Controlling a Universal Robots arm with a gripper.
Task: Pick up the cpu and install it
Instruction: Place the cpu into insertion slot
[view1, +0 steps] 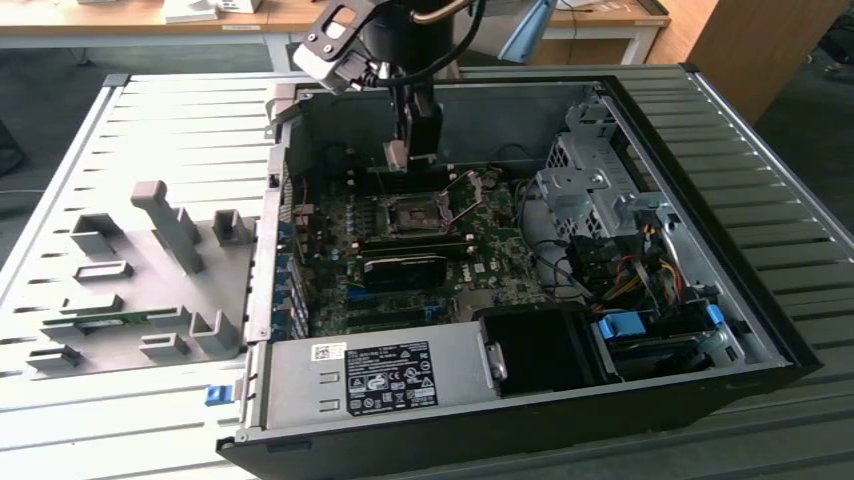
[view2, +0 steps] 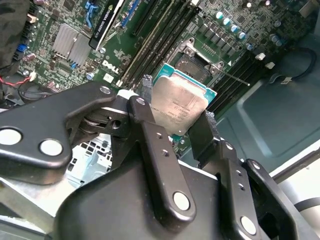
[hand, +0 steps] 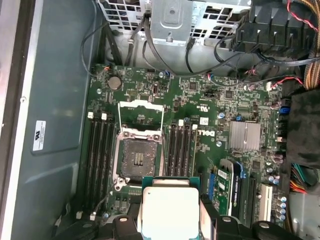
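Observation:
The cpu (view2: 181, 101) is a flat square chip with a silver-grey top plate, and my gripper (view2: 176, 111) is shut on it, one black finger (view2: 145, 87) at each of two opposite edges. In the exterior view the gripper (view1: 411, 152) hangs inside the open computer case with the cpu (view1: 396, 155) a little above the motherboard. The empty black socket (hand: 137, 156) lies just beyond the held cpu (hand: 169, 210) in the first wrist view, its metal load plate (hand: 140, 113) flipped open. That socket (view1: 416, 214) sits below the gripper in the exterior view.
Memory slots (hand: 181, 146) flank the socket on both sides. A finned heatsink (hand: 245, 136), the drive cage (view1: 598, 190), bundled cables (view1: 641, 265) and the power supply (view1: 387, 375) crowd the case. A grey fixture plate with blocks (view1: 134, 270) lies at the exterior view's left.

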